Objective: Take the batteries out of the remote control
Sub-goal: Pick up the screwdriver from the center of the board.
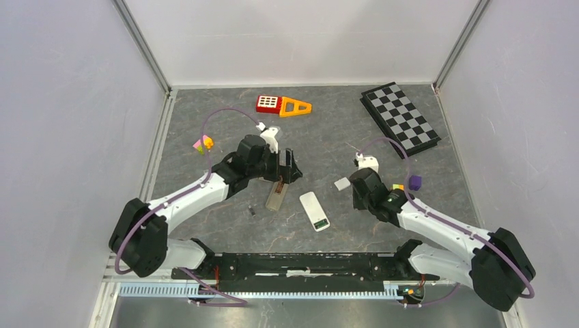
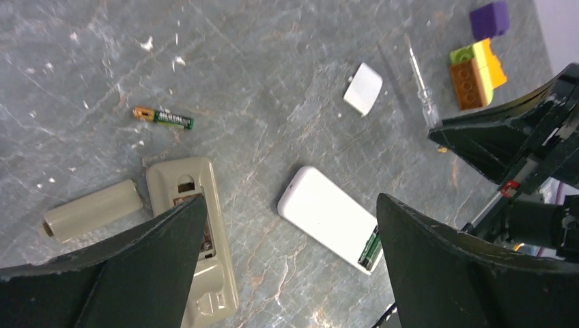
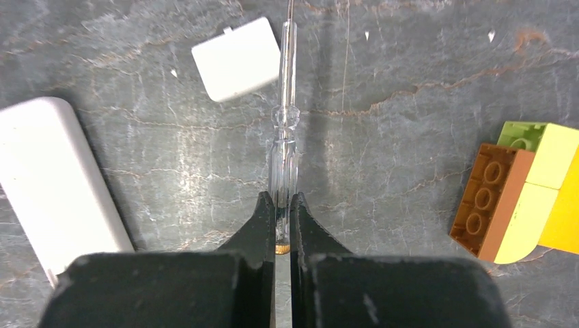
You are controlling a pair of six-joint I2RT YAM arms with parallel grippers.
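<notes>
Two remotes are lying on the table [image 1: 205,143]. The beige remote [image 2: 183,183] is sitting under my left gripper [image 2: 290,203], whose jaws are standing wide apart and holding nothing. The white remote [image 2: 326,210] is lying just beside it, with its bay open at one end. My right gripper [image 3: 283,201] is clamping its jaws on the butt of the clear stick [image 3: 283,130], which is pointing away past the white cover [image 3: 237,58].

I am weighing what could go wrong from here. I am gripping the stick only at its very end, so sideways pressure at the tip could make it pivot or slip in my jaws. Nothing is pinning the white remote, so prying could shove it across the table instead of lifting the cell. A battery springing free could roll out of reach.

The seated battery [image 2: 369,247] is showing as a slim green sliver in the white remote's bay. The loose battery [image 2: 164,117] is lying flat on the table beyond the beige remote, green-wrapped with a gold end. I cannot tell whether the beige bay is holding another, because my finger is covering part of it.
</notes>
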